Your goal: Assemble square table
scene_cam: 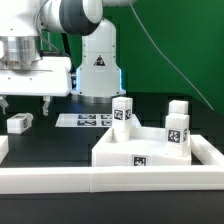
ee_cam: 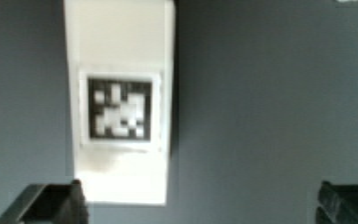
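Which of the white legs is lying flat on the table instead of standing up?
The leg alone at the exterior view's left, below the gripper, lies flat on the black surface. The others, like the leg near the tabletop, stand upright.

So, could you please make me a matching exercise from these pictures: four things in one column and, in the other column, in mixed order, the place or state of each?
Things:
1. gripper
2. loose leg
3. marker board
4. square table top

Places or states:
A. lies flat in front of the robot's base
B. carries upright legs
C. jaws open, above the black surface
D. lies alone on its side, at the exterior view's left

Pairs: 1-C, 2-D, 3-A, 4-B.
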